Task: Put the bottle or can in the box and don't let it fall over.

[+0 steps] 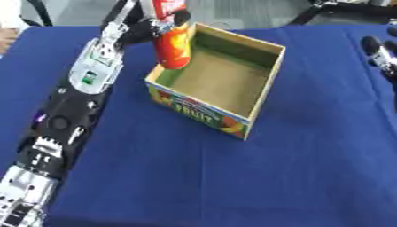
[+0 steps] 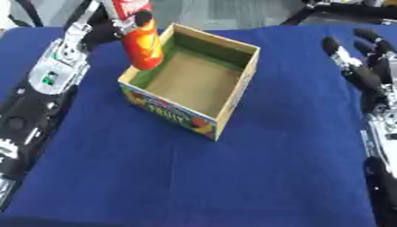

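A red and orange can (image 1: 173,46) hangs upright over the left rim of the open cardboard box (image 1: 263,84), its base at about rim height. My left hand (image 1: 147,29) is shut on the can's upper part, and the arm comes in along the left side. The box has a colourful fruit print on its front wall and nothing shows inside it. My right hand (image 2: 358,66) rests open at the right edge, fingers pointing forward, well away from the box.
A blue cloth (image 1: 194,177) covers the table. Dark frame parts (image 2: 341,9) stand beyond the far edge at the upper right.
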